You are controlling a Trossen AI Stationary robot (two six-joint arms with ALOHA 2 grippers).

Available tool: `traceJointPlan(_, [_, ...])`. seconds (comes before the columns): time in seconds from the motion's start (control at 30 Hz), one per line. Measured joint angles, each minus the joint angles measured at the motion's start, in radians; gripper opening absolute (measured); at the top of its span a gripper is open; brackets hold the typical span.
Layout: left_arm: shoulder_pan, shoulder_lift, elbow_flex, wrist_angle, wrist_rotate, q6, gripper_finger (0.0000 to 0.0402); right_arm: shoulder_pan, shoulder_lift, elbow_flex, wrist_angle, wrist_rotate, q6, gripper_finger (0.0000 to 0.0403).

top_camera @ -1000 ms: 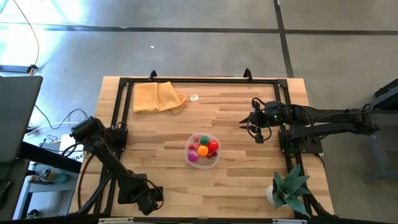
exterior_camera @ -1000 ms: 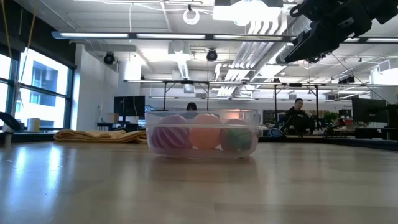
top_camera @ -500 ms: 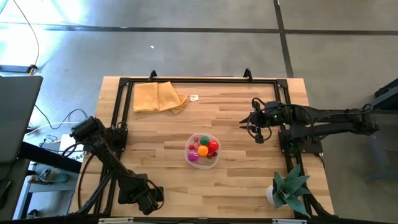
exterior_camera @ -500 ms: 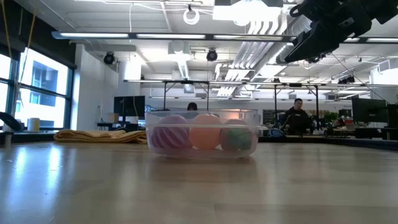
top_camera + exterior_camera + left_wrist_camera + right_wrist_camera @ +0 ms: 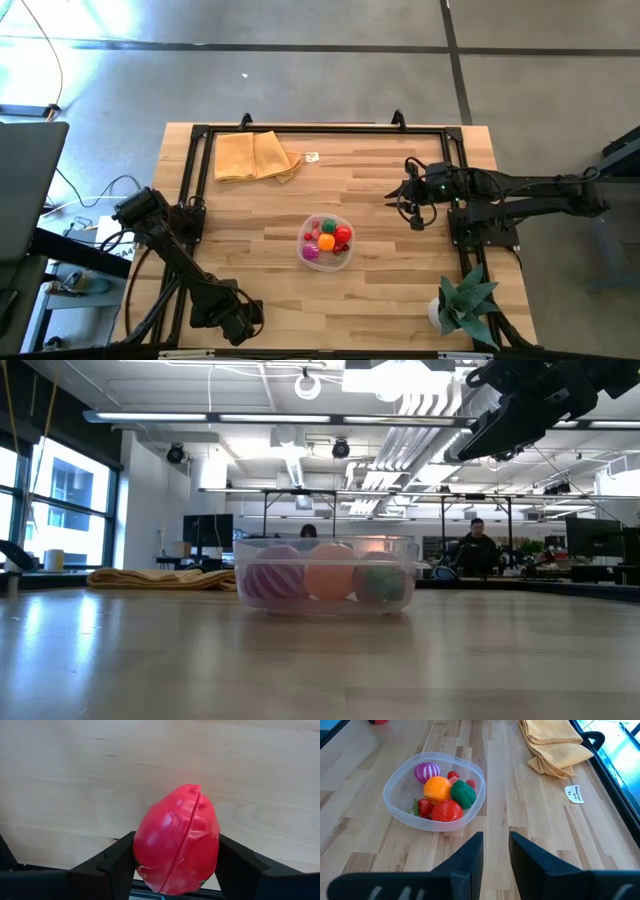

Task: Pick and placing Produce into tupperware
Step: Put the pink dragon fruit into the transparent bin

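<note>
- High view: my left gripper (image 5: 240,322) waits at the bench (image 5: 380,300) near edge; tupperware (image 5: 326,241) sits mid-bench.
- Left wrist: its fingers clamp a red produce piece (image 5: 176,839), ready to carry.
- Right wrist: my right gripper (image 5: 495,851), slightly parted and empty, faces the tub for clearance.

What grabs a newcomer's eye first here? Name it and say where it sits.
A big red toy fruit fills the left wrist view, clamped between the left gripper jaws at the table's near left edge. Mid-table, the clear tub glows with bright produce, while the right gripper hovers beside it, empty.
</note>
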State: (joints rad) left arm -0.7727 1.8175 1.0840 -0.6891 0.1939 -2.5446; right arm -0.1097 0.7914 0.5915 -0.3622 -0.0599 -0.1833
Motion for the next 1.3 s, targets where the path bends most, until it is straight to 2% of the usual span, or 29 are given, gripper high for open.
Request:
traceJointPlan(0.3, [0.0,0.0,0.0,0.0,-0.003,0.0,0.0225,0.0,0.0,0.0,0.0,0.0,0.0,0.0083])
traceJointPlan(0.57, [0.0,0.0,0.042,-0.067,-0.041,0.0,0.0209,0.0,0.0,0.0,0.0,0.0,0.0,0.0083])
traceJointPlan(0.93, [0.039,0.0,0.311,-0.534,-0.224,0.029,0.0223,0.0,0.0,0.0,0.0,0.0,0.0,0.0083])
traceJointPlan(1.13, [0.153,0.0,0.492,-0.782,-0.279,0.175,0.0223,0.0,0.0,0.0,0.0,0.0,0.0,0.0083])
traceJointPlan(1.3, [0.277,0.0,0.619,-0.884,-0.356,0.407,0.0224,0.0,0.0,0.0,0.0,0.0,0.0,0.0083])
